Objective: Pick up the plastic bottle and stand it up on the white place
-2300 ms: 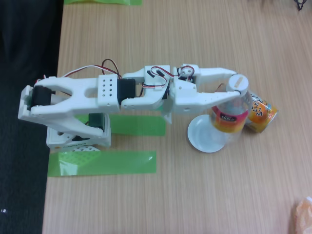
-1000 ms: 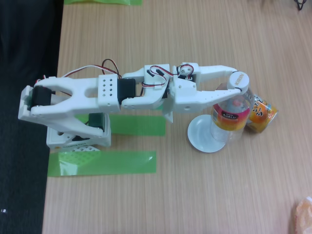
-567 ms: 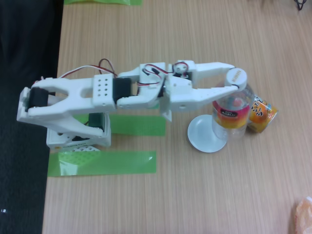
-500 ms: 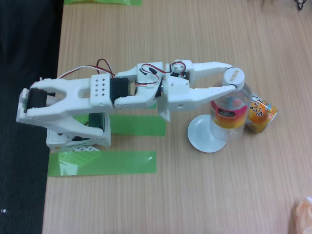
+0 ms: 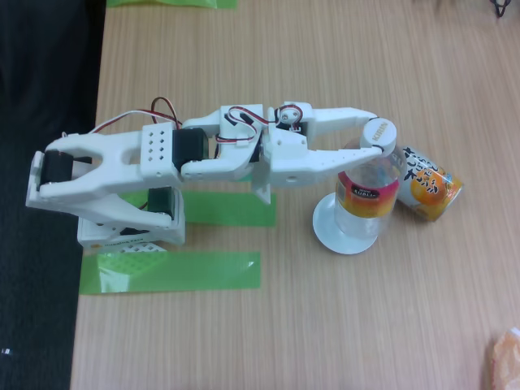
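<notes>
reaching flat; gripper point(image 5: 370, 140) at plastic bottle point(image 5: 370, 191)

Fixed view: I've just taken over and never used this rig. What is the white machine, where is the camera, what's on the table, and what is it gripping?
The camera stands still and looks down on a wooden table. The white machine is a small robot arm, its base at the left of the picture, reaching right. Its gripper is closed around the neck of a clear bottle just under the white cap. The bottle is upright over a white disc; whether it has touched down I cannot tell. Behind it lies an orange and white can. Two green tape strips lie near the base.
</notes>
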